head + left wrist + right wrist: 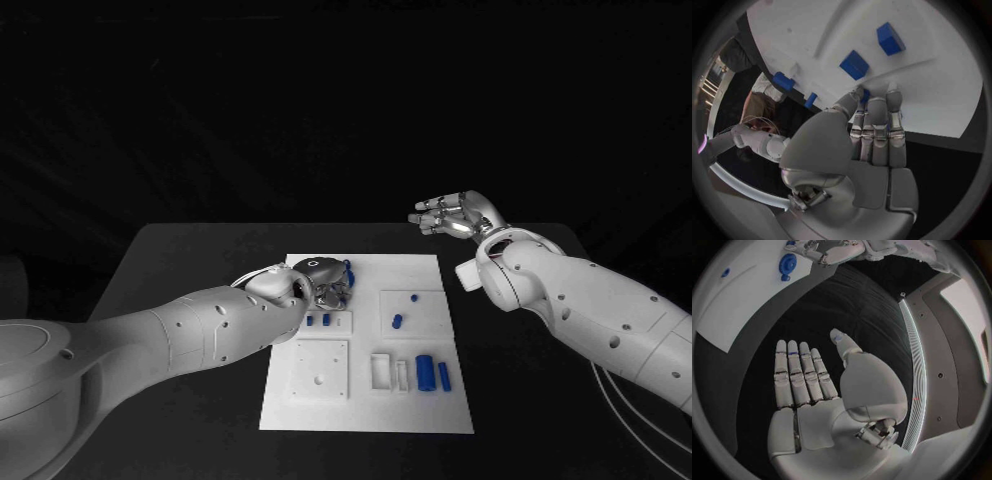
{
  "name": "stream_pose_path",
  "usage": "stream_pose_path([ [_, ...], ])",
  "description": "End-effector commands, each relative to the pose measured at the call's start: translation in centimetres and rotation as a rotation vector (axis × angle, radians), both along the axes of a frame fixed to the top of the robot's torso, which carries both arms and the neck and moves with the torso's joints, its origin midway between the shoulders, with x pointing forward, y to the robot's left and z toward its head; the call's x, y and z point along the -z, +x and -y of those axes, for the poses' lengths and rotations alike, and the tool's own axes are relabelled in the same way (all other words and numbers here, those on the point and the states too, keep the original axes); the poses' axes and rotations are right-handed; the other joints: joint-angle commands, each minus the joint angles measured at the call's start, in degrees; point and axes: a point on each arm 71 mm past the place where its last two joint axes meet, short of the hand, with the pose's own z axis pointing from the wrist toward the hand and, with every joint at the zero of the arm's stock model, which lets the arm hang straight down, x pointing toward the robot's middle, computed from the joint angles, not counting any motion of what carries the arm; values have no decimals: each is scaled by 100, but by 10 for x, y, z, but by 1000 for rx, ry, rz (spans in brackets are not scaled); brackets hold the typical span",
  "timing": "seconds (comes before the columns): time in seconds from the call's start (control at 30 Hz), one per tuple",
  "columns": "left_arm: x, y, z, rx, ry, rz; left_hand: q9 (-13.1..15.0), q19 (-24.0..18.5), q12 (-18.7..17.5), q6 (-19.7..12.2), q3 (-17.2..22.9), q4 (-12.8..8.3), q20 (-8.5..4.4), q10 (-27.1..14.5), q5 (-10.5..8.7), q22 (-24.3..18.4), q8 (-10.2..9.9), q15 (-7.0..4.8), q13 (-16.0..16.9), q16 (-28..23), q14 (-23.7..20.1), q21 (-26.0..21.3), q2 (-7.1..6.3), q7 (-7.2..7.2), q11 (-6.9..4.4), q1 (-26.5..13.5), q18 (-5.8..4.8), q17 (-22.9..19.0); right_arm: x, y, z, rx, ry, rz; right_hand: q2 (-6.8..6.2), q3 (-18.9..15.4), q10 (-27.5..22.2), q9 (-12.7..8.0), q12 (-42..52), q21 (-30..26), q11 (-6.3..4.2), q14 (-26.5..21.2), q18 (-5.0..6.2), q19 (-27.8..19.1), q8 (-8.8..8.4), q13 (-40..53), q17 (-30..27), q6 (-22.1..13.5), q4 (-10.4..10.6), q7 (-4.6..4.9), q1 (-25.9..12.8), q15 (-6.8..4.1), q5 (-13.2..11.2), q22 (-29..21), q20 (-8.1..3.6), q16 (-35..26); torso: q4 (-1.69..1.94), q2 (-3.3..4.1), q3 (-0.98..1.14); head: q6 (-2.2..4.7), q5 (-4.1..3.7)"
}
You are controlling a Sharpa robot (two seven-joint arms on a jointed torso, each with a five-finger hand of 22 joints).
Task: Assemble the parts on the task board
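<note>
White board lies at table centre, blue parts toward its 5 o'clock corner. Left hand works at 11 o'clock, fingers together on a small blue part there, probably seating it. Right hand waits at 1 o'clock, fingers straight, holding nothing.

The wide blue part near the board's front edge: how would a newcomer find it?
Start at the white board in the middle of the black table. Go to its near right corner, where two blue parts lie side by side. It is the left, wider part; its neighbour, the thin part, is slimmer.
</note>
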Motion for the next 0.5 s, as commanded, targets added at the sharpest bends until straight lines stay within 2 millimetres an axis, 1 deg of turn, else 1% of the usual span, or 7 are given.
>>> stream_pose_path([
  [0.03, 7, -3, -5, -17, 13, -16, 0, 17, 20, 38, -30, -8, -23, 46, 25, 96, -31, 1, 19, -24, 57, 26, 61, -9, 7, -2, 26, 9, -1, -1, -2, -19, -4, 10, 3, 0, 29, 3, -22, -12, -4, 22, 29, 20, -8, -8, -9, 44, 41, -6, -13, 2, 31, -9, -16, -14, 1, -2, -1, 15, 9],
  [0.33, 1, -5, -9, -13, -17, -5, -1, 29, 20, 39, -33, -21, -27, 44, 26, 94, -32, -2, 18, -55, 76, 20, 64, -9, 7, -2, 25, 16, -1, -1, -2, -19, -3, 11, -1, 0, 30, 3, -22, -12, -5, 24, 29, 20, -8, -8, -8, 44, 49, -7, -14, 1, 44, -9, -16, -13, 8, -5, -3, 28, 22],
  [0.43, -4, -5, -11, -15, -48, -22, -1, 27, 20, 39, -37, -37, -27, 40, 16, 95, -32, -1, 19, -69, 75, 17, 51, -8, 10, 3, 24, 20, -1, -1, -2, -19, -4, 11, -1, 0, 30, 3, -22, -12, -5, 24, 29, 20, -8, -8, -8, 44, 49, -7, -14, 1, 44, -9, -16, -13, 3, -3, 0, 44, 38],
  [0.5, -8, -5, -13, -16, -65, -27, -1, 27, 20, 39, -37, -37, -27, 40, 16, 95, -32, -1, 19, -69, 75, 17, 50, -8, 10, 3, 24, 20, -1, -1, -1, -18, -4, 11, -1, 0, 30, 3, -22, -12, -5, 24, 29, 20, -8, -8, -8, 44, 49, -7, -14, 1, 44, -9, -16, -13, 2, -2, 0, 39, 38],
])
